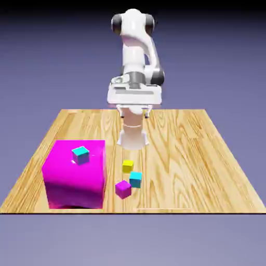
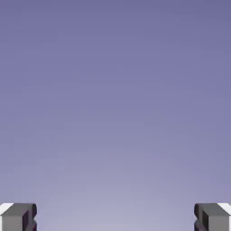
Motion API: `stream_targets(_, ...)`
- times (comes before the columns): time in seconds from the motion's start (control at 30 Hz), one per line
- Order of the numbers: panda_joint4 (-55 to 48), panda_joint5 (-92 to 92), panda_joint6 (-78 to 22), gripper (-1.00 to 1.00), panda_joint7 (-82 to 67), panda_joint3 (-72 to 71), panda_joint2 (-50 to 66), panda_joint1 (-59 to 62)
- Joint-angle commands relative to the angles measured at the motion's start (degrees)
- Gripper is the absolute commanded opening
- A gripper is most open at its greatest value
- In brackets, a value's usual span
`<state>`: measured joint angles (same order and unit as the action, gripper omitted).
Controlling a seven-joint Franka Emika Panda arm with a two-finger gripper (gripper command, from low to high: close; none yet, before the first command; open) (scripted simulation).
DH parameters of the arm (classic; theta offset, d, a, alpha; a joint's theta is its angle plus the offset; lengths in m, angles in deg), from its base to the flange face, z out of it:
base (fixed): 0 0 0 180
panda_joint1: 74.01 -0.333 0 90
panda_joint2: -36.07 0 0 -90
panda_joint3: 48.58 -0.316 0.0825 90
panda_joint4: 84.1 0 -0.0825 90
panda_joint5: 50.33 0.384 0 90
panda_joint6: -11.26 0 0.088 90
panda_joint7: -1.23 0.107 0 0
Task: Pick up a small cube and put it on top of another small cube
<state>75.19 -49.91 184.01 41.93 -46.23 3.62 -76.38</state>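
Small magenta-purple cube [image 1: 123, 189]: on the table [image 1: 176, 156] near the front edge, free, nothing on it or gripping it.
Neighbours: a cyan cube [image 1: 135, 179] sits just beside it toward the exterior view's right and further back, close enough that I can't tell whether they touch; a yellow cube [image 1: 128, 166] is just behind that one.
Big block: large magenta block [image 1: 74, 174] stands near, on the exterior view's left, with a second cyan cube [image 1: 80, 154] on top of it.
Stack target: my guess is the yellow or the near cyan cube, both at table level and within easy reach.
Arm: folded back over its base near the middle of the table, hand well apart from all the cubes.
Gripper [image 2: 115, 216]: jaws spread as wide as they go, nothing between them, touching nothing. In the hand view I see only the blue-violet backdrop between the fingertips [image 2: 18, 216] — no table, no cube.
Risk 1: the three small cubes are crowded. If I come down with the jaws aligned toward the cyan cube, a finger could clip it and shove the cluster.
Risk 2: same colour as the big block, so I have to target the small one, not the block.
Risk 3: small cube on small cube — an off-centre release would likely tip it off.
Step in hand: approach not yet begun.
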Motion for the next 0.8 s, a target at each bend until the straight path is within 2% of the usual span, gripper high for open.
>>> stream_targets(0.0,-0.4,-1.0,0.2,0.00,-1.6,2.1,1.7,-2.1)
stream_targets(0.77,-4.7,-27.3,7.9,0.00,-35.8,47.4,45.4,-49.8)
